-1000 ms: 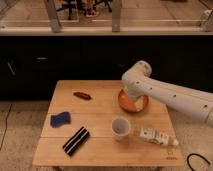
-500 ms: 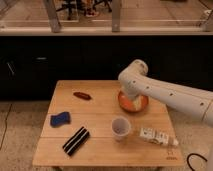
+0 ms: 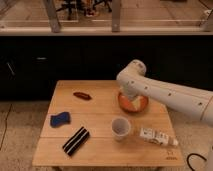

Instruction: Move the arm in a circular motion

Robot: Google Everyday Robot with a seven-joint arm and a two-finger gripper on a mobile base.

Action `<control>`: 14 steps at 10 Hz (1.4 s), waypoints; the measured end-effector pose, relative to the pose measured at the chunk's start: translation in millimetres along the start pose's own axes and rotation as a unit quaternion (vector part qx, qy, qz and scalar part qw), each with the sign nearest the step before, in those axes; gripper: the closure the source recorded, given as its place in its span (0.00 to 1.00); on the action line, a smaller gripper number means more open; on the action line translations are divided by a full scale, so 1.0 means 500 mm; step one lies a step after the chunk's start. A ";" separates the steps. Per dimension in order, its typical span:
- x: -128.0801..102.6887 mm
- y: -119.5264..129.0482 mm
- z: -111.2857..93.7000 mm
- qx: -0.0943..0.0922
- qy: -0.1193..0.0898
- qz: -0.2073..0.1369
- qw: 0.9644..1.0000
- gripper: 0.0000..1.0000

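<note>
My thick white tubular arm (image 3: 165,92) holds my gripper (image 3: 129,100) above the orange bowl (image 3: 142,104) at three o'clock; whether it's apart or together, I cannot tell. The white paper cup (image 3: 120,128) looks empty.

1. We see a wooden table (image 3: 100,107) of pale planks standing on a speckled floor (image 3: 20,130).
2. We find a small reddish-brown item (image 3: 82,95) lying on the far left part of the tabletop.
3. We note a blue sponge (image 3: 59,119) near the left edge, and a black packet with pale stripes (image 3: 75,140) nearer, lying at a slant.
4. We see a white cup (image 3: 120,128) upright near the middle.
5. We see an orange bowl (image 3: 134,103) at the far right.
6. We spot a bottle (image 3: 157,137) lying on its side, right of the cup.
7. We see dark cabinets (image 3: 60,60) behind the table.
</note>
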 end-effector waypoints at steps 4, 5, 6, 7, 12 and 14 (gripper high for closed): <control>-0.002 0.009 -0.002 0.003 -0.003 -0.017 1.000 0.20; -0.006 0.008 -0.003 0.003 -0.004 -0.019 1.000 0.20; -0.010 0.004 -0.003 0.004 -0.004 -0.022 1.000 0.20; -0.014 0.002 -0.002 0.005 -0.005 -0.029 1.000 0.20; -0.023 0.000 -0.009 0.006 -0.007 -0.048 0.999 0.20; -0.027 -0.010 -0.009 0.008 -0.008 -0.054 0.998 0.20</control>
